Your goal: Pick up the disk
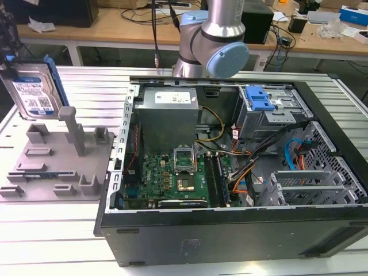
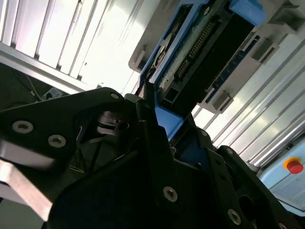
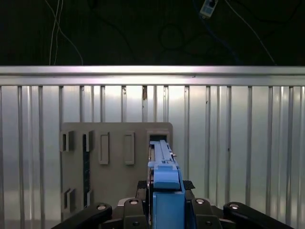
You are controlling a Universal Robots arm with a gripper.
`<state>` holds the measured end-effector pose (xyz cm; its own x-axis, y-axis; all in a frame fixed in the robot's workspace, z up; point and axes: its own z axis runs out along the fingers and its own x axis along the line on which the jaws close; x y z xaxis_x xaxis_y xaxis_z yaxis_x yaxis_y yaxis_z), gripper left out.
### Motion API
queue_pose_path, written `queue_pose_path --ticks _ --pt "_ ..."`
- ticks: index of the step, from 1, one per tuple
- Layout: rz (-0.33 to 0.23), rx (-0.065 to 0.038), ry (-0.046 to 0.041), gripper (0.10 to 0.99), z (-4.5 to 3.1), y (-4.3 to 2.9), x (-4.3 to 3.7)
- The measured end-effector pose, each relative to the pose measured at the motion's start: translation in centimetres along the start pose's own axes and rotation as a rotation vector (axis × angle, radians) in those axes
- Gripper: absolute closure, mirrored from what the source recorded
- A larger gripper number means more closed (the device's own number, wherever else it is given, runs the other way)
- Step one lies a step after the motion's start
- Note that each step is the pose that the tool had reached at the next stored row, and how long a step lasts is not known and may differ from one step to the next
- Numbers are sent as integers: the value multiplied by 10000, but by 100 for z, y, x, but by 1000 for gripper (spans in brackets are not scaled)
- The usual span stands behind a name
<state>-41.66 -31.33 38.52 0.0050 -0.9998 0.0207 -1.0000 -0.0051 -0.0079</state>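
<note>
I work on a ribbed aluminium table [image 1: 69,241]. On it, at the exterior view's right, lies the largest thing here, an open black computer case [image 1: 230,190] on its side, showing a green motherboard [image 1: 167,178], a grey power supply [image 1: 169,112], bundled cables and a blue drive-bay latch [image 1: 257,99]. Behind the case rises my arm, its silver column and pale blue joint cap [image 1: 227,57] in front of a wooden workbench [image 1: 115,26] strewn with cables and boxes.

At the exterior view's left of the case a grey plastic holder [image 1: 54,167] with upright posts and slots lies flat on the table. In the first wrist view that same holder [image 3: 114,162] appears against the ribbed surface.

The disk [image 1: 31,92] is off the holder, raised above its far corner at the exterior view's left edge, standing on edge with its white-and-blue barcode label facing the camera and its blue frame along the side. In both wrist views my gripper [image 3: 165,198] is clenched on it: the black fingers [image 2: 157,143] press either side of the blue frame, the disk [image 2: 209,43] showing its connector edge in the second wrist view, and its thin edge [image 3: 164,164] pointing away from me in the first wrist view.
</note>
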Motion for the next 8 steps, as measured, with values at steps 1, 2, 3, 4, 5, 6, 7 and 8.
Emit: queue_pose_path --ticks 1,2,3,4,5,6,7,8 --pt "0 0 0 722 -70 -1 1" --pt "-1 0 0 722 -154 -3 3" --pt "0 0 0 722 -203 -5 4" --pt "0 0 0 722 -251 -7 5" --pt "0 0 0 722 -307 -8 6" --pt "0 0 -1 722 -360 -10 7" --pt "0 0 0 722 -406 -11 8" --pt "0 0 0 722 -454 -12 9"
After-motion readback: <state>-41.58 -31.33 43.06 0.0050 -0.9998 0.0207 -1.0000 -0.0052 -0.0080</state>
